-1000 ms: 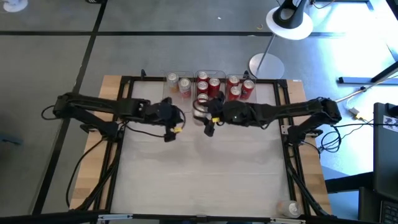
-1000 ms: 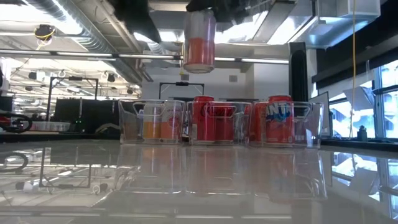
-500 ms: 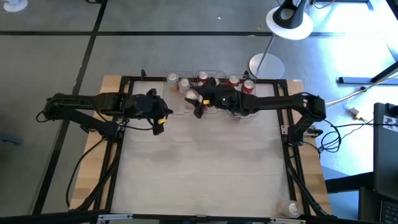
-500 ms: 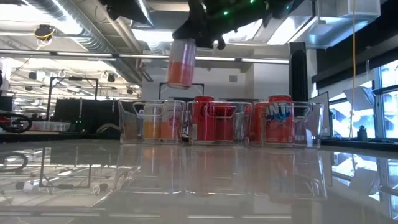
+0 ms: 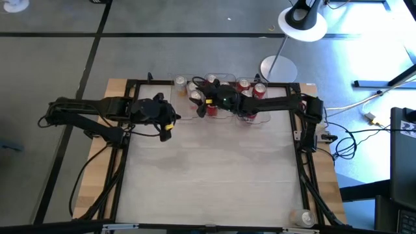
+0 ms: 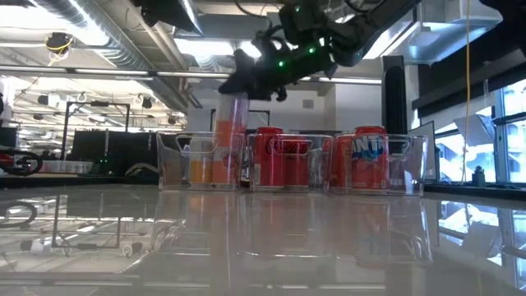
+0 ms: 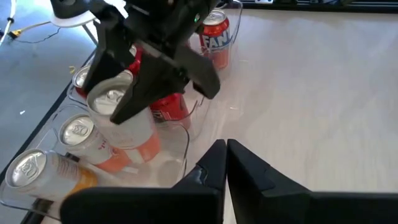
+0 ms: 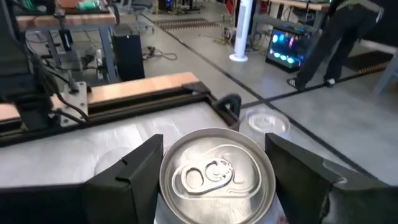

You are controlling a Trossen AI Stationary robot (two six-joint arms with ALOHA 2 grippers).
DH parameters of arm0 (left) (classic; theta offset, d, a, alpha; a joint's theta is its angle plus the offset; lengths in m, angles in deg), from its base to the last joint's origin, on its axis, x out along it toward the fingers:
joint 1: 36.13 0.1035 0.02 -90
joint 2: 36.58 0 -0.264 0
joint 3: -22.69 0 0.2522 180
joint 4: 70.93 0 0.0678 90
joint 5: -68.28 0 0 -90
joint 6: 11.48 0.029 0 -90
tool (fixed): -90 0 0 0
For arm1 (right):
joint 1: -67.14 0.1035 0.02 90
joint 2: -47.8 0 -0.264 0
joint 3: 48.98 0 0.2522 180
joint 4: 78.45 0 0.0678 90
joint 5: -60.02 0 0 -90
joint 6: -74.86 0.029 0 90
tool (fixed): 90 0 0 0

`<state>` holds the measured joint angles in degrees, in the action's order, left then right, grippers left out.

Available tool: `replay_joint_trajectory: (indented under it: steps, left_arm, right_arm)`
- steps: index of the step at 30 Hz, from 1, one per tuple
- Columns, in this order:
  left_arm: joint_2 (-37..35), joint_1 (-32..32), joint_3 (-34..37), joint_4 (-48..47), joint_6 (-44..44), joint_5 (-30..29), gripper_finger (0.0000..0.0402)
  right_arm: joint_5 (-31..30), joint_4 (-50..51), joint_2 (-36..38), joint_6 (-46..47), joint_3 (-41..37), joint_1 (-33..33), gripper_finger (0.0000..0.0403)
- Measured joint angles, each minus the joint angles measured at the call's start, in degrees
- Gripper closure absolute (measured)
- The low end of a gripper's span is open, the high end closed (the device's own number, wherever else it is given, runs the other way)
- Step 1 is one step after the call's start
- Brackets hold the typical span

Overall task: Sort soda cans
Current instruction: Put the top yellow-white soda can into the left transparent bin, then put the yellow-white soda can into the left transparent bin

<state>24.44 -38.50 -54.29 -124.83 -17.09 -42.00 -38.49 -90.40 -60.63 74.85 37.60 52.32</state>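
The pale cylindrical can with an orange lower band (image 6: pixel 231 140) has a silver top. Red-bodied cans (image 6: pixel 282 158) fill clear plastic bins (image 6: pixel 374 164) at centre frame.

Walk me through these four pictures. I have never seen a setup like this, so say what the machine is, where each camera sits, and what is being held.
This is a table robot with two dark arms, each ending in a two-fingered tool. One picture looks straight down, one looks level across the table, and two come from cameras on the wrists. At the table's far edge stand three clear plastic bins holding soda cans, mostly red. The right tool grips a pale orange-and-silver can and holds it over the left bin, beside two similar cans. Its wrist camera looks down on that can's silver top. The left tool is shut, holds nothing, and waits nearby over the table.
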Motion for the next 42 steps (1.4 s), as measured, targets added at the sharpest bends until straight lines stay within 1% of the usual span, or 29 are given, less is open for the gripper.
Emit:
replay_joint_trajectory:
  steps: [5, 14, 26, 29, 33, 36, 39, 42]
  left_arm:
    - [0.0, 0.0, 0.0, 0.0, 0.0, 0.0, 0.0399]
    - [0.0, 0.0, 0.0, 0.0, 1.0, 0.0, 0.0399]
    - [0.0, 0.0, 0.0, 0.0, 1.2, 0.0, 0.0397]
    - [0.0, 0.0, 0.0, 0.0, 1.2, 0.1, 0.0400]
    - [0.0, 0.0, 0.0, 0.0, 1.1, 0.1, 0.0397]
    - [0.0, 0.0, 0.0, 0.0, 1.1, 0.1, 0.0398]
    - [0.0, 0.0, 0.0, 0.0, 1.1, 0.1, 0.0400]
    - [0.0, 0.0, 0.0, -0.1, 1.1, 0.1, 0.0398]
  right_arm:
    - [0.2, 1.9, -2.1, 2.4, 0.0, 0.1, 0.0159]
    - [1.3, 2.2, -6.4, 5.5, 0.0, 0.2, 0.0158]
    - [1.6, 0.8, -7.5, 5.6, 0.2, 0.2, 0.0153]
    - [1.6, -0.2, -7.7, 6.5, 0.1, 0.2, 0.0135]
    - [2.1, 0.4, -7.7, 9.7, 0.9, 0.2, 0.0094]
    - [1.8, 0.4, -7.7, 10.2, 1.1, 0.2, 0.0068]
    - [1.6, 0.4, -7.7, 10.2, 1.1, 0.2, 0.0051]
    - [1.6, 2.9, -6.0, 9.2, 1.0, 0.2, 0.0046]
